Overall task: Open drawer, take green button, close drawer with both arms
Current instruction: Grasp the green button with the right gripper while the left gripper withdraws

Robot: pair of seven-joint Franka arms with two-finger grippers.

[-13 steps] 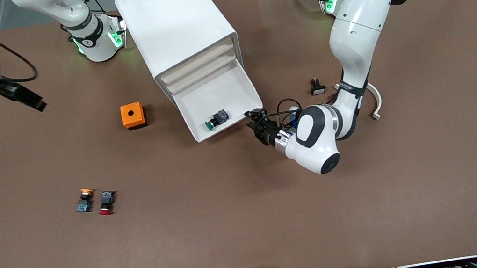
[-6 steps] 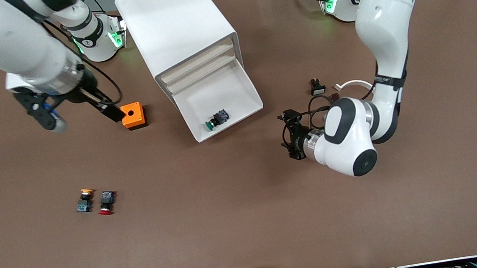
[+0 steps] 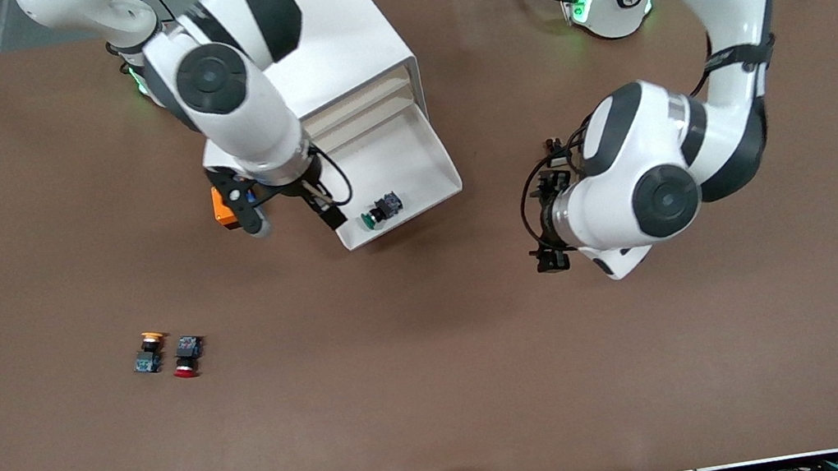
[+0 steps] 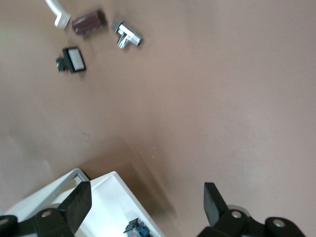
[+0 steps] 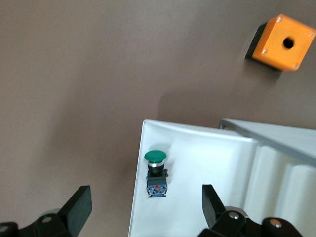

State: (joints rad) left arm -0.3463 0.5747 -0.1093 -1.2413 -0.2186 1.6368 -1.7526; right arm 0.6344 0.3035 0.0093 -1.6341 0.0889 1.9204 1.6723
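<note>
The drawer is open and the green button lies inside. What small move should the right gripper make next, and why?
Probably bring the right gripper over the button and lower it. The drawer is already pulled out, the button lies loose near its front, and the gripper hangs open over the drawer's corner toward the right arm's end, holding nothing. The left gripper, open, is over bare table.

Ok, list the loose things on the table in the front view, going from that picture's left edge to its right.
Yellow-capped button → red-capped button → orange box → green button, lying in the open drawer.
</note>
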